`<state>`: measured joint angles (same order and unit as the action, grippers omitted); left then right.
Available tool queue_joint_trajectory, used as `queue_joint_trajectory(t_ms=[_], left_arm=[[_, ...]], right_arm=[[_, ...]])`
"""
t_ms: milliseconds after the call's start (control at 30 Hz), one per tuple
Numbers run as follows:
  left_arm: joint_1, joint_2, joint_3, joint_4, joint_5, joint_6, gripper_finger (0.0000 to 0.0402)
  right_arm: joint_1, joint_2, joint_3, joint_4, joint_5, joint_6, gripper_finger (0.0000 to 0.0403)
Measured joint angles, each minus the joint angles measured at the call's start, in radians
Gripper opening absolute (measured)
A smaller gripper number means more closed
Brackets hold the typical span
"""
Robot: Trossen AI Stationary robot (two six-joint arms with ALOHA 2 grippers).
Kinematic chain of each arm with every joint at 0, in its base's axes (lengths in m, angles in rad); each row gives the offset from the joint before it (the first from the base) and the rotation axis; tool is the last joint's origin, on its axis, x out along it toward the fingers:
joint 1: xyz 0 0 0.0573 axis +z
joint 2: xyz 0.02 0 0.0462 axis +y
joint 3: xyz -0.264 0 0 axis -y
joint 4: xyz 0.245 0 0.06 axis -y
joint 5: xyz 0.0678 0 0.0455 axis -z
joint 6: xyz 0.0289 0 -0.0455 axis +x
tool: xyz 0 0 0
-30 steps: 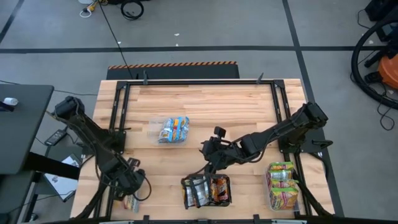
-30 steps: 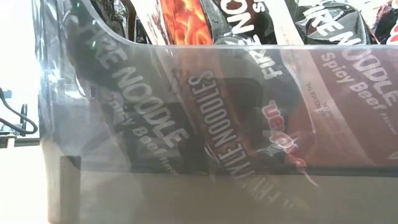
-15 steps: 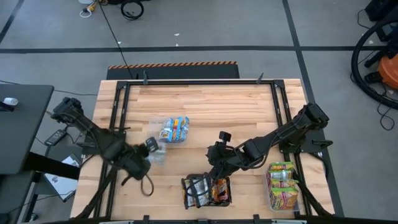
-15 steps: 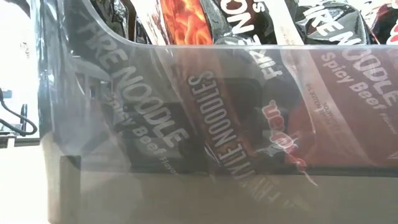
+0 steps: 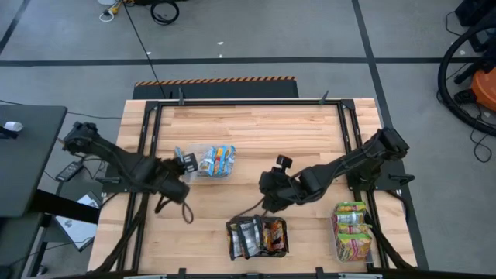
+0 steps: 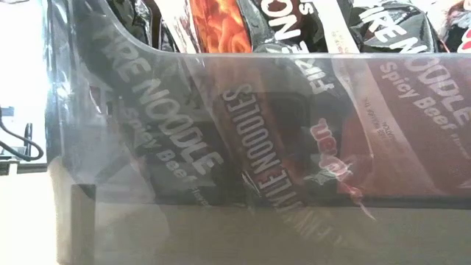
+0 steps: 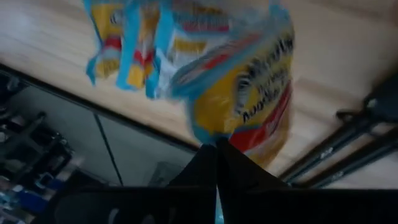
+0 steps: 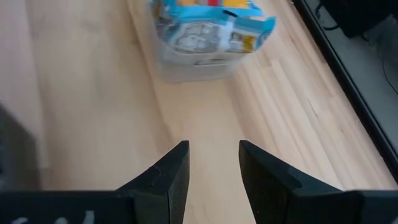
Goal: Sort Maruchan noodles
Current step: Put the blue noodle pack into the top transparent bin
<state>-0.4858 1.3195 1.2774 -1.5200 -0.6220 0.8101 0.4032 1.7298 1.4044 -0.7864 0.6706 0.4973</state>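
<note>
Left wrist view: left tool [image 7: 216,148] pinches a blue-yellow noodle packet [image 7: 245,93].

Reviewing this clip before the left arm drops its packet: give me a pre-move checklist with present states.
1. Left gripper shut on the blue-yellow packet: ok.
2. Packet near the tub of blue packets: ok.
3. Packet directly above the tub opening: cannot tell.
4. Right gripper open and holding nothing: ok.
5. Right gripper apart from the left arm's path: ok.
6. Dark packets tub and yellow-green packets tub upright: ok.
</note>
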Motion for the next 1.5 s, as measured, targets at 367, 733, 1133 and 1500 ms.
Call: queue_joint_trajectory(t_ms=[367, 733, 1133, 1500], left_arm=[[0.249, 0.003, -0.002, 0.130, 0.044, 0.282, 0.0001], [0.278, 0.042, -0.156, 0.344, 0.194, 0.424, 0.0003], [0.355, 0.032, -0.323, 0.294, 0.290, 0.267, 0.0005], [0.351, 0.033, -0.335, 0.267, 0.279, 0.011, 0.0015]], right_arm=[[-0.022, 0.000, 0.000, -0.001, -0.010, 0.000, 0.0145], [0.045, 0.000, 0.000, -0.032, -0.013, 0.054, 0.0145], [0.052, 0.000, 0.000, -0.047, -0.012, 0.090, 0.0145], [0.052, 0.000, 0.000, -0.037, -0.014, 0.114, 0.0145]])
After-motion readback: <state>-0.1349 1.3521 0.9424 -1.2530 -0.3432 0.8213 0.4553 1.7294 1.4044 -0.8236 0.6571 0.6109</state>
